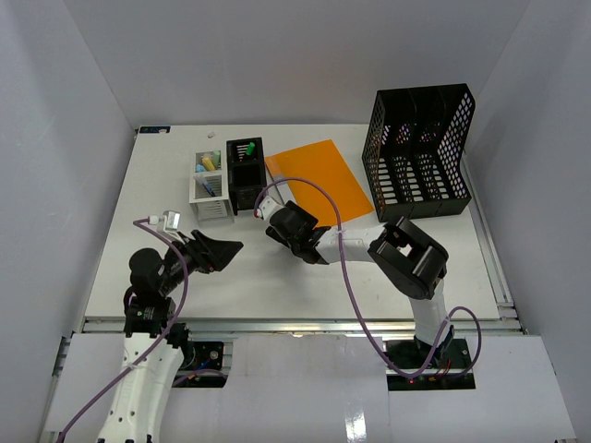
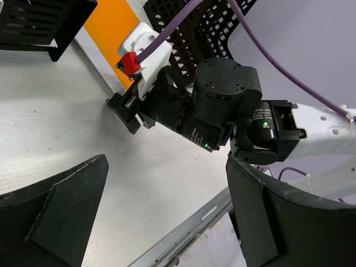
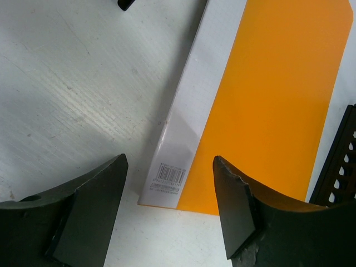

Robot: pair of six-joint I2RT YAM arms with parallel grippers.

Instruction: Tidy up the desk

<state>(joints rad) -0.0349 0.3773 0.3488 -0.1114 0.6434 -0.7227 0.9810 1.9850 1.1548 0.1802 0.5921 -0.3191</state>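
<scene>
Top view: the counter (image 1: 129, 268) is a flat white top with a metal rail along its near edge, boxed in by plain white walls. At the back stand a white organiser (image 1: 208, 196) and a black organiser (image 1: 246, 175) with pens in them. An orange folder (image 1: 319, 171) lies flat to their right, and a black mesh rack (image 1: 420, 152) sits at far right. The left tool (image 1: 231, 247) hangs released, holding nothing, well clear of the items. The right tool (image 1: 280, 221) sits at the folder's near corner. Left wrist view: this arm's own fingers spread wide over bare, faintly grained counter, and the right arm's wrist reaches low toward the orange edge. Right wrist view: the jaws stand apart with the folder's corner between them and grip nothing. The folder looks thin, smooth and matte, with a white strip (image 3: 194, 94) down one side carrying a barcode label (image 3: 168, 181). Judgement: the step is picking up the folder, probably for the rack. A flat sheet gives little edge to pinch, so go in low at the corner, with one finger under the lip. Close slowly; it may slide.
</scene>
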